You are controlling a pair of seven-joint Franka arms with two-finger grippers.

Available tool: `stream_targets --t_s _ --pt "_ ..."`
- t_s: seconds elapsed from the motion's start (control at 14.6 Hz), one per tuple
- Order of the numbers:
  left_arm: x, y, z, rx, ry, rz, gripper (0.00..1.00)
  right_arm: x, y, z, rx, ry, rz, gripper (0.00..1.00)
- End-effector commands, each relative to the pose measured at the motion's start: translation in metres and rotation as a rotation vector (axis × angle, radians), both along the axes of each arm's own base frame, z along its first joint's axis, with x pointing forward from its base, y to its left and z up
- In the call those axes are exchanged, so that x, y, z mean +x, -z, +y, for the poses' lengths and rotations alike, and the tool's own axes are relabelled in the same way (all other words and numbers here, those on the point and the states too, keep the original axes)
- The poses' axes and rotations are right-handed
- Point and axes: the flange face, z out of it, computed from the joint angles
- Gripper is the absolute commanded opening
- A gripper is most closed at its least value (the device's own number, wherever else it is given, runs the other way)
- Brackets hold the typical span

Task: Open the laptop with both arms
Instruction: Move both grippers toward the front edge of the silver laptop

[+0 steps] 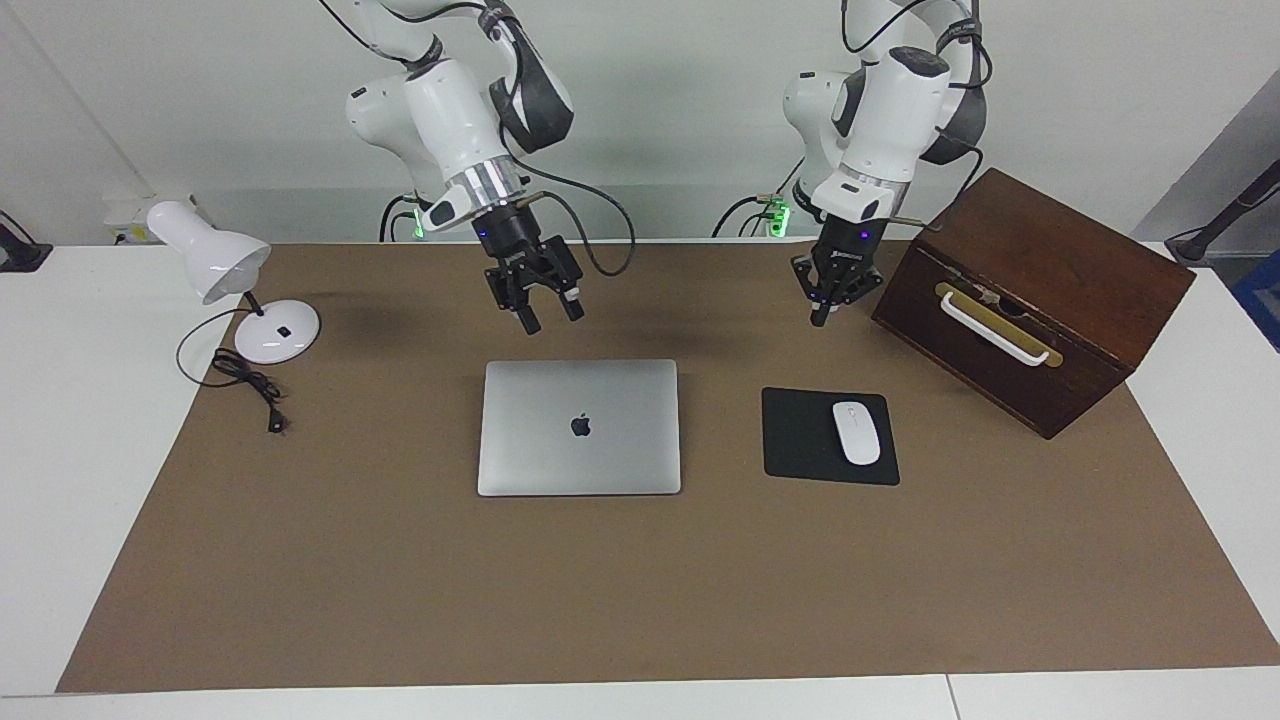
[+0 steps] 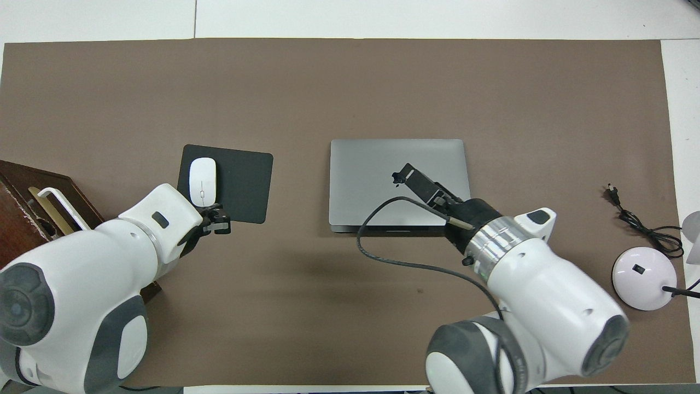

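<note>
The silver-grey laptop [image 1: 580, 428] [image 2: 361, 175] lies closed and flat in the middle of the brown mat, its dark logo facing up. My right gripper [image 1: 551, 317] [image 2: 407, 176] hangs open in the air over the middle of the laptop, touching nothing. Over the edge of the mouse pad hangs my left gripper [image 1: 820, 318] [image 2: 221, 223], its fingertips shut on nothing. Both arms come in from the robots' end of the table.
A black mouse pad [image 1: 800, 440] [image 2: 246, 180] with a white mouse [image 1: 856, 432] [image 2: 202, 174] lies beside the laptop toward the left arm's end. A dark wooden box [image 1: 1040, 300] [image 2: 22, 202] stands there too. A white desk lamp [image 1: 215, 262] [image 2: 643, 277] and its cord [image 1: 250, 385] sit at the right arm's end.
</note>
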Motion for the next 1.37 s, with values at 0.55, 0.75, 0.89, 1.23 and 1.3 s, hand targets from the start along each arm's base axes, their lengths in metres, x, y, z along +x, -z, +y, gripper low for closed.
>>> stream_targets --t_s 0.55,0.75,0.89,1.23,1.3 --pt "-0.084 0.074 -0.070 -0.082 0.072 -0.132 0.00 -0.041 0.061 0.039 0.205 0.262 0.123 1.00" --pt "-0.089 0.090 -0.090 -0.096 0.117 -0.159 0.00 -0.044 0.070 0.030 0.201 0.292 0.146 1.00" --pt "-0.092 0.096 -0.100 -0.109 0.143 -0.186 0.00 -0.050 0.078 0.026 0.212 0.326 0.175 1.00" --pt "-0.104 0.123 -0.122 -0.134 0.201 -0.213 0.00 -0.058 0.100 0.017 0.190 0.362 0.226 1.00" --pt "-0.108 0.127 -0.126 -0.138 0.214 -0.216 0.00 -0.060 0.101 0.020 0.188 0.355 0.228 1.00"
